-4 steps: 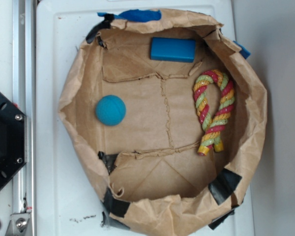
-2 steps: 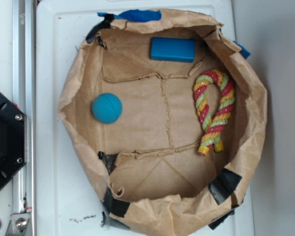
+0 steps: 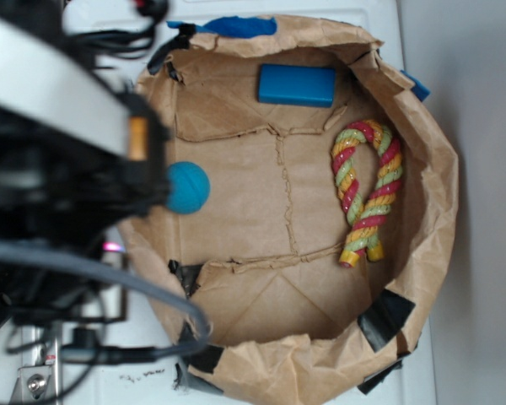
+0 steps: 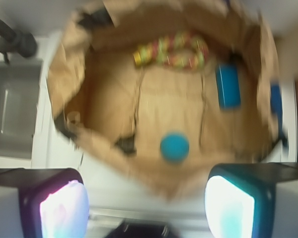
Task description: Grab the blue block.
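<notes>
The blue block (image 3: 296,85) lies against the far wall of the paper bag (image 3: 422,219), well beyond the teal ball (image 3: 188,187), long axis along that wall. In the blurred wrist view the gripper (image 4: 146,208) seems spread wide and empty, hanging outside the bag's near rim, with the block ahead and to its right.

The robot arm (image 3: 59,160) is black with a broad white band, a small orange mark and looping black and grey cables (image 3: 110,278). The pincer (image 4: 146,206) has two dark-framed fingers (image 4: 62,208) with pale glossy pads.
</notes>
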